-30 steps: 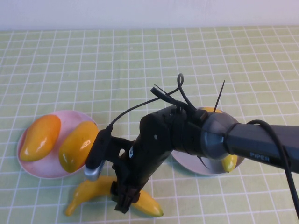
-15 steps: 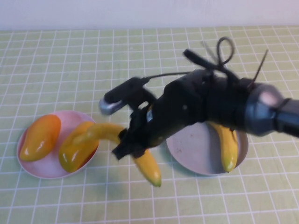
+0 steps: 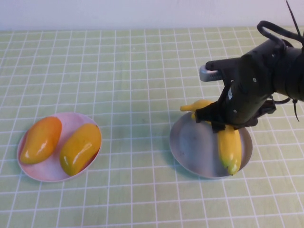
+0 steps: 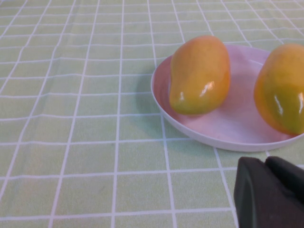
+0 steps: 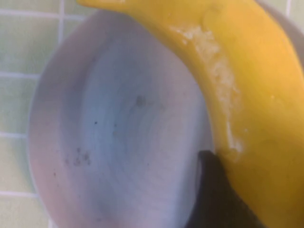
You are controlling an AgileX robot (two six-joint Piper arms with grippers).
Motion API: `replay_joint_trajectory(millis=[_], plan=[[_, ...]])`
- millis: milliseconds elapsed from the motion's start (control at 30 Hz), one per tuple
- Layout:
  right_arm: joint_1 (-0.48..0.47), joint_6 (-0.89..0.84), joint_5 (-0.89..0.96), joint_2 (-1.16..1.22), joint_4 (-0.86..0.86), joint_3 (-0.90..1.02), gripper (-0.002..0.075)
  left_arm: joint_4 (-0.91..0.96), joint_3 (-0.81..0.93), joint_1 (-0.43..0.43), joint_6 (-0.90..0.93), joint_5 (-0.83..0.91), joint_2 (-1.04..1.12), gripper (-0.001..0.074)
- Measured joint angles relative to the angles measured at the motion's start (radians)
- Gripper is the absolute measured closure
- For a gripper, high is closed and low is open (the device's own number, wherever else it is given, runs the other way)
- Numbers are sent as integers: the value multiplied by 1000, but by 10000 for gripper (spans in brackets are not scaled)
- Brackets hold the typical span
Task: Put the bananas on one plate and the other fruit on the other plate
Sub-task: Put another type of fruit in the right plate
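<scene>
My right gripper [image 3: 219,122] hangs over the grey-blue plate [image 3: 190,145], its fingers holding a banana [image 3: 199,105] that pokes out toward 10 o'clock. Another banana [image 3: 230,148] lies on that plate at 4 o'clock. I should go low, line my banana up beside it, then let go gently. My left gripper [image 4: 270,192] rests shut near the pink plate [image 3: 66,121] with both mangoes [image 3: 40,139]. The counter [image 3: 133,71] has a green checked cloth.

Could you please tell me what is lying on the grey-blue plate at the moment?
On the grey-blue plate a banana shows, held by the right tool. A second banana lies beneath.
</scene>
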Motion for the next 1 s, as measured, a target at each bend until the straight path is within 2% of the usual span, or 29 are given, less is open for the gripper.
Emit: replay_joint_trajectory(millis=[467,533,733,900,1000], plan=[[-7,0,-77,47,62,53,418,0,0,0,0,0,0,736],[-7,0,-77,47,62,53,397,0,0,0,0,0,0,736],[-7,0,-79,40,68,53,253,0,0,0,0,0,0,736],[-7,0,-38,-17,49,55,237,0,0,0,0,0,0,736],[3,0,-3,-92,32,55,276,0,0,0,0,0,0,736]])
